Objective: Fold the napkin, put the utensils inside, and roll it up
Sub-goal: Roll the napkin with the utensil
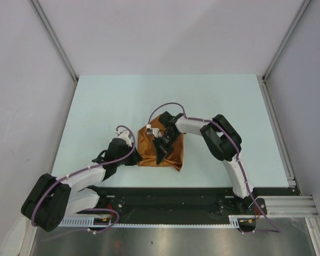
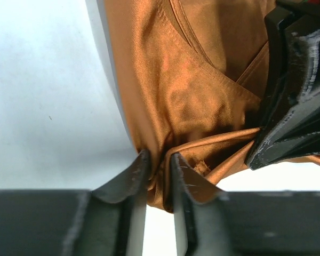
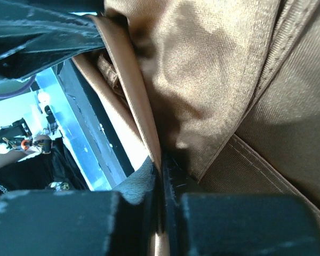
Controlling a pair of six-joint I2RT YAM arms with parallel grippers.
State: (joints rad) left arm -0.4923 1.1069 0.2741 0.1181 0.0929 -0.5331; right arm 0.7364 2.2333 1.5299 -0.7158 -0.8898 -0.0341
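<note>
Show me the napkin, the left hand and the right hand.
napkin (image 1: 175,156), top view, bare cloth near its right edge.
left hand (image 2: 159,160), left wrist view, midway between its fingertips.
right hand (image 3: 161,169), right wrist view, midway between its fingertips.

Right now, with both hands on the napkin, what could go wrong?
The left hand pinches a bunched wad at the edge of the napkin; pulling may crumple the fold instead of rolling it. The right hand grips a thin edge close by, so the hands could tug against each other or collide. No utensils are visible; they may get left out.
</note>
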